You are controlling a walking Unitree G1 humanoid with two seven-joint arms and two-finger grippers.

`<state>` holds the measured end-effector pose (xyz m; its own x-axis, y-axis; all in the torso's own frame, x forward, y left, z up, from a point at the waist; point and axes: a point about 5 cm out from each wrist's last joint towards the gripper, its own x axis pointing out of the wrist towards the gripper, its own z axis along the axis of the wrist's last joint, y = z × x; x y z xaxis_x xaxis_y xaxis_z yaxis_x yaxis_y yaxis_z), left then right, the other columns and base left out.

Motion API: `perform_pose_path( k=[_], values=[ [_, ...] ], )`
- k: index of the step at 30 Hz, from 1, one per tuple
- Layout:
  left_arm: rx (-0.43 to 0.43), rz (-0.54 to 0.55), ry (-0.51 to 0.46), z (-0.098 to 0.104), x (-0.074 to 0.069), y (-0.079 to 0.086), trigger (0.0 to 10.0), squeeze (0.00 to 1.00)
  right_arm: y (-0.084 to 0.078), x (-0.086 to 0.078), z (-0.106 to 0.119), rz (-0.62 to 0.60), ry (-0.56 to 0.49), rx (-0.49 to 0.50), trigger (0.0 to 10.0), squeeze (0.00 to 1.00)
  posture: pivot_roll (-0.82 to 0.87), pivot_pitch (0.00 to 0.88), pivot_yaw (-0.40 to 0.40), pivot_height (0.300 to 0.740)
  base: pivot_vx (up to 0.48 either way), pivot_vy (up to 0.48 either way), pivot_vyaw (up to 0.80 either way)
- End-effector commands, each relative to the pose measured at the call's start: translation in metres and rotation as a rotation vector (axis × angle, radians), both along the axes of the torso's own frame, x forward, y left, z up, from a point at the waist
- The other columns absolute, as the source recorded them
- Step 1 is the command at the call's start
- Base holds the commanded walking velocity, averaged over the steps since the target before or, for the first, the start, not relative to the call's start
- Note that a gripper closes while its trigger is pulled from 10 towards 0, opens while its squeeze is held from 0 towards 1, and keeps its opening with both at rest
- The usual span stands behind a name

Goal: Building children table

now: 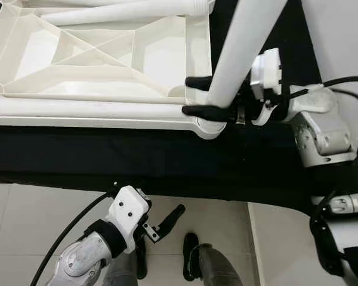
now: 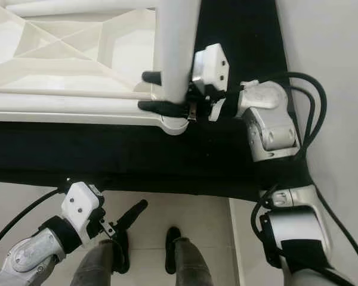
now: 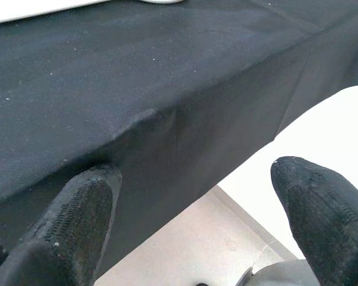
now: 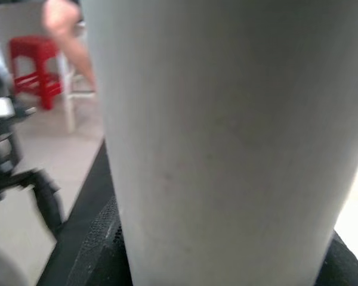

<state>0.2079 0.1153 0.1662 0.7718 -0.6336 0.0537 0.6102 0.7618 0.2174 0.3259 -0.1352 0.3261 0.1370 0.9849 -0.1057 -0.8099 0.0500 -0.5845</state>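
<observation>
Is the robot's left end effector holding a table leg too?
No, the left end effector hangs open over the floor, below the black cloth, holding nothing.

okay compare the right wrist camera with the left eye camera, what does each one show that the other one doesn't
The right wrist view alone shows a red stool and a person's leg far behind. The left eye view alone shows the upturned white tabletop on the black cloth, the left claw held open low over the tiled floor, and the right claw as a whole. Both show the white table leg that the right claw grips, standing at the tabletop's corner.
</observation>
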Motion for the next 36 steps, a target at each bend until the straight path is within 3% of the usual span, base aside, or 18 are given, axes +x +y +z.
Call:
perform_pose_path(
  k=[1, 6, 11, 16, 24, 30, 35, 36],
  values=[
    [0.001, -0.012, 0.028, -0.007, -0.003, -0.002, 10.0, 0.0, -0.003, 0.006, -0.047, 0.007, 0.218, -0.156, 10.0, 0.0, 0.05, 0.458, -0.052, 0.74, 0.0, 0.0, 0.0],
    [0.0, -0.015, 0.03, -0.008, -0.004, -0.003, 10.0, 0.0, -0.003, 0.011, -0.045, -0.024, 0.246, -0.13, 10.0, 0.0, 0.04, 0.45, -0.056, 0.74, 0.0, 0.0, 0.0],
    [-0.002, -0.02, 0.036, -0.009, -0.005, -0.004, 10.0, 0.0, -0.003, 0.034, -0.047, -0.252, 0.328, 0.006, 10.0, 0.0, 0.04, 0.447, -0.053, 0.74, 0.0, 0.0, 0.0],
    [-0.003, -0.023, 0.039, -0.01, -0.005, -0.004, 10.0, 0.0, -0.007, 0.041, -0.053, -0.352, 0.383, 0.055, 10.0, 0.0, 0.04, 0.446, -0.054, 0.74, 0.0, 0.0, 0.0],
    [-0.003, -0.028, 0.043, -0.01, -0.005, -0.004, 10.0, 0.0, -0.01, 0.037, -0.07, -0.469, 0.439, 0.134, 10.0, 0.0, 0.04, 0.451, -0.055, 0.74, 0.0, 0.0, 0.0],
    [0.0, -0.028, 0.043, -0.01, -0.004, -0.003, 10.0, 0.0, -0.012, 0.037, -0.075, -0.625, 0.445, 0.258, 10.0, 0.0, 0.04, 0.458, -0.057, 0.74, 0.0, 0.0, 0.0],
    [0.001, -0.026, 0.042, -0.01, -0.004, -0.002, 10.0, 0.0, -0.006, 0.03, -0.081, -0.659, 0.441, 0.306, 10.0, 0.0, 0.03, 0.458, -0.061, 0.74, 0.0, 0.0, 0.0],
    [0.003, -0.022, 0.041, -0.01, -0.003, 0.0, 10.0, 0.0, 0.006, 0.015, -0.099, -0.706, 0.447, 0.369, 10.0, 0.0, 0.04, 0.46, -0.06, 0.74, 0.0, 0.0, 0.0]
  ],
)
